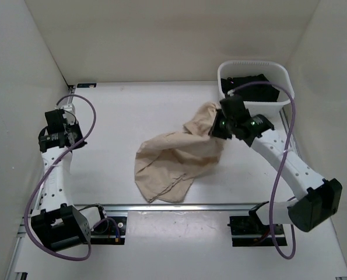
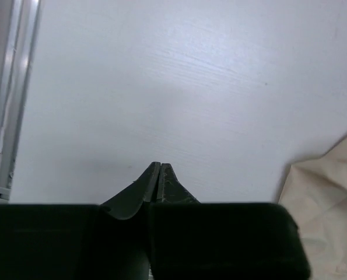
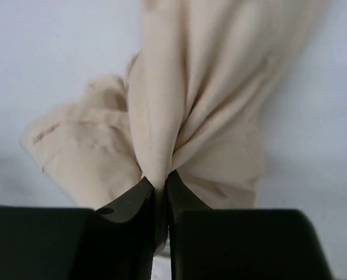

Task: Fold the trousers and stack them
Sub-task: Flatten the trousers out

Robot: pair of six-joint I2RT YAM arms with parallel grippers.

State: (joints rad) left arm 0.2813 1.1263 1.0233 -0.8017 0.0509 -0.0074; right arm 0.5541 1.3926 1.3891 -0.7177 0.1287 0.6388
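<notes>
Nearest the top camera, a metal rail [image 1: 179, 205] is fixed along the near edge of the white table [image 1: 132, 111], and the bases of both arms are bolted beside it. At the left side, the left arm [image 1: 56, 169] is stood upright close to the left wall, with a purple cable [image 1: 91, 119] looped beside it. The left gripper [image 2: 159, 166] is shown in its wrist view with its black fingers pressed together tip to tip. Nothing is held between them, and mostly bare tabletop is seen beyond.

At the middle of the table, the trousers [image 1: 173, 160] are spread as a rumpled beige heap. Their wider part is laid flat toward the near rail, and a narrower part is drawn up and to the right. One corner of the cloth is caught at the right edge of the left wrist view, well apart from that gripper.

Further right, the right arm [image 1: 278, 157] is stretched from its base toward the centre. The right gripper [image 3: 160, 181] is closed tightly on a bunched fold of the trousers, and the cloth is gathered into long creases running away from the fingertips.

At the far right corner, a white basket [image 1: 252, 64] is set on the table behind the right gripper, and a dark item [image 1: 249, 81] is seen inside it; what it is cannot be told.
</notes>
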